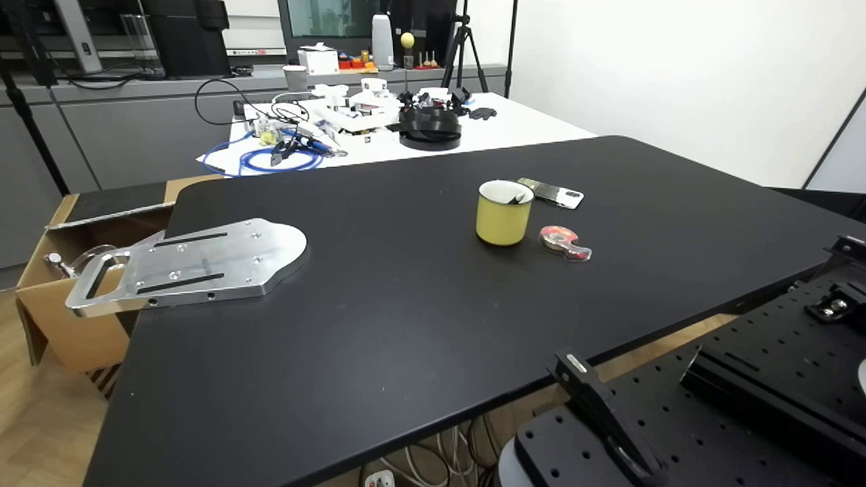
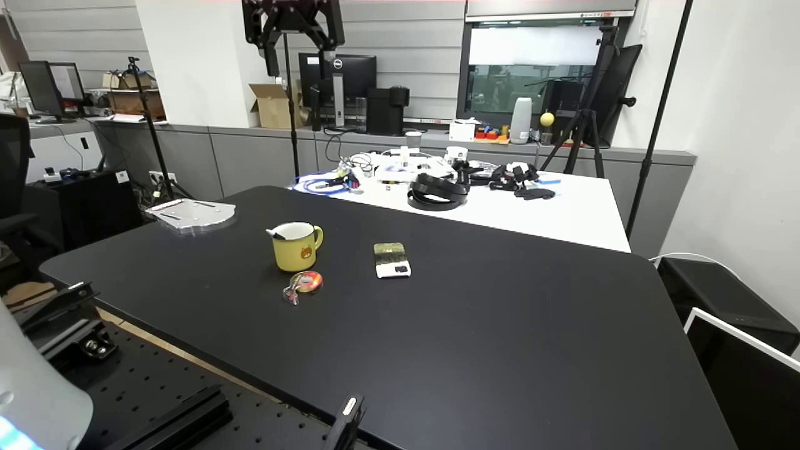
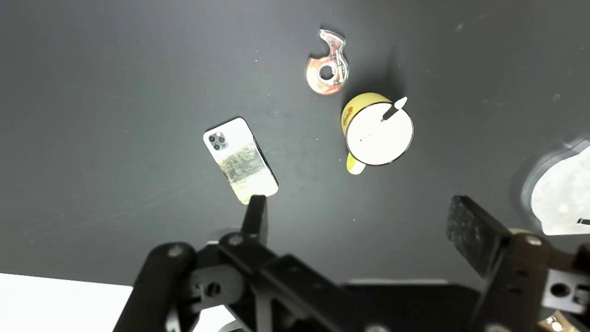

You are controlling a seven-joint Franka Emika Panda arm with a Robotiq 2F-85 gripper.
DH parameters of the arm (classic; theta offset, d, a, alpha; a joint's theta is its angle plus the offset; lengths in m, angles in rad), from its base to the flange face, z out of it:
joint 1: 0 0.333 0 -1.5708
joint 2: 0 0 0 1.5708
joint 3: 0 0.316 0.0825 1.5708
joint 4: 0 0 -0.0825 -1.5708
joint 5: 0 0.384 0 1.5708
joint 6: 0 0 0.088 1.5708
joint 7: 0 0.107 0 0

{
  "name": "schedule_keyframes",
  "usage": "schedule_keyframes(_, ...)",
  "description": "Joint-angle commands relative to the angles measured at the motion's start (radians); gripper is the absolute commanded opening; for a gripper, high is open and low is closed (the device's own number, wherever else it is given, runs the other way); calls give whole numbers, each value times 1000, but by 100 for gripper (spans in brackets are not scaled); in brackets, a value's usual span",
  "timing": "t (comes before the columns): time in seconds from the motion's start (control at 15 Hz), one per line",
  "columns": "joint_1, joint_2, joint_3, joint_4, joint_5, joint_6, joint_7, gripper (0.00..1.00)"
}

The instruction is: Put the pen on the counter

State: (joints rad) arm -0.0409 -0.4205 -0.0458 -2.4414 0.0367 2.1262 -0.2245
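The pen (image 3: 395, 109), black with a white end, leans inside the yellow cup (image 3: 364, 99) in the wrist view, its white end over the rim. The pen (image 2: 275, 234) and cup (image 2: 295, 252) also show in an exterior view. Only a dark bit of the pen (image 1: 517, 199) shows inside the cup (image 1: 502, 220) in an exterior view. The cup stands upright on the black counter (image 1: 379, 352). My gripper (image 2: 300, 67) is high above the counter, apart from everything. In the wrist view the gripper (image 3: 359, 212) is open with nothing between its fingers.
A phone (image 2: 392, 260) and a tape dispenser (image 2: 306, 282) lie close to the cup. A silver metal plate (image 1: 203, 260) overhangs the counter's edge, above a cardboard box (image 1: 81, 325). A white table (image 1: 514, 125) with clutter adjoins the far edge. A black mounting base (image 1: 710, 406) borders the near edge.
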Motion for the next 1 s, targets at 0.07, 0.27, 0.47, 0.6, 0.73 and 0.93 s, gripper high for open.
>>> schedule_keyframes(0.07,37,142,76,129,-71,-57,114,100)
schedule_keyframes(0.27,44,249,130,233,-159,-159,213,100)
schedule_keyframes(0.47,66,347,155,339,-206,-272,274,100)
schedule_keyframes(0.6,85,405,163,400,-206,-343,300,100)
schedule_keyframes(0.73,104,456,164,451,-181,-401,304,100)
schedule_keyframes(0.93,132,523,169,500,-203,-453,392,100)
